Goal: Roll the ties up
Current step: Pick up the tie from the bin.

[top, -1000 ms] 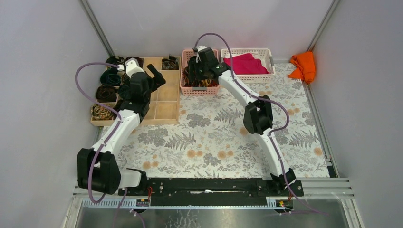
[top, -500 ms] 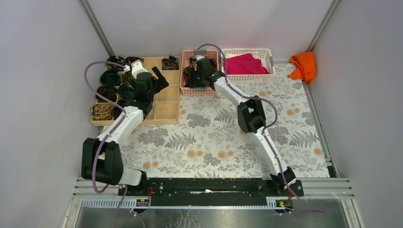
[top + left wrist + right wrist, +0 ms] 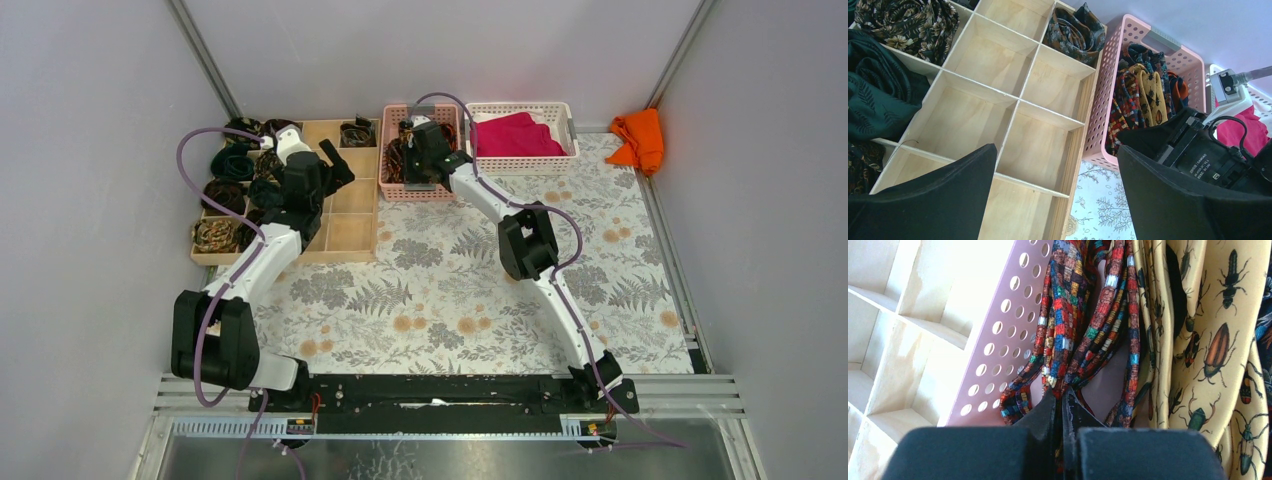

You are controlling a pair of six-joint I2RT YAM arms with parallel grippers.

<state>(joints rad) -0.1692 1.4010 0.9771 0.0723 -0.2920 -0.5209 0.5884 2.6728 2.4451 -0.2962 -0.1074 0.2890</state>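
The right wrist view alone shows the right gripper [image 3: 1063,401] pinched tight on the red patchwork tie [image 3: 1066,332] inside the pink basket [image 3: 998,357]. The left gripper [image 3: 1054,156] stands wide apart, empty, over the wooden tray [image 3: 1020,97].

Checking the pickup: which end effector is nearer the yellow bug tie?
Right. The right end effector is in the pink basket, shut on the red tie beside the yellow tie. The left end effector hangs open over the wooden tray.

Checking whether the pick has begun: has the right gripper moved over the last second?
Yes. The right gripper has dropped down into the pink basket and shut on the multicoloured patchwork tie.
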